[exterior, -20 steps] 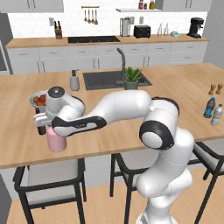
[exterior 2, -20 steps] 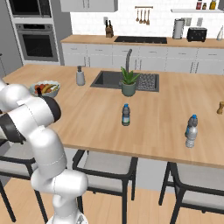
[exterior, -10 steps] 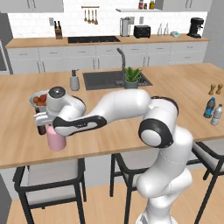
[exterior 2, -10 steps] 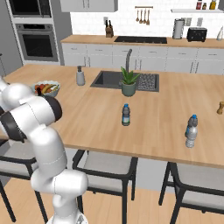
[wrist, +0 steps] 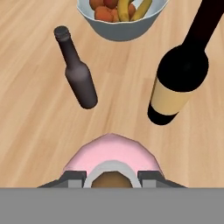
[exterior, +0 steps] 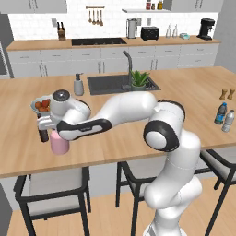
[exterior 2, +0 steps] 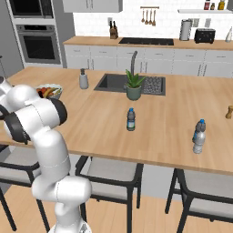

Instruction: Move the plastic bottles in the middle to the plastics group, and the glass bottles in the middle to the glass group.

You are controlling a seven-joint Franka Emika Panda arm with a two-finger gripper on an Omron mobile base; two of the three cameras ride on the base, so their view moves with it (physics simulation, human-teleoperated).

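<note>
My gripper (wrist: 110, 177) is shut on the neck of the squat pale-pink glass bottle (wrist: 111, 153), one finger on each side of its grey stopper. From the left base view the pink bottle (exterior: 59, 143) is at the counter's left end under my gripper (exterior: 56, 132). Just beyond it stands the glass group: a slim dark-brown bottle (wrist: 79, 75) and a tall black wine bottle (wrist: 177, 81) with a yellow label. A blue-tinted plastic bottle (exterior 2: 131, 119) stands mid-counter. Two small water bottles (exterior: 225, 116) stand together at the right end.
A fruit bowl (wrist: 105, 27) sits right behind the glass group. A grey soap dispenser (exterior: 78, 85), the sink (exterior: 115, 83) and a potted plant (exterior 2: 134, 86) are farther back. Brown shakers (exterior: 227, 93) stand at the far right. Stools line the near edge.
</note>
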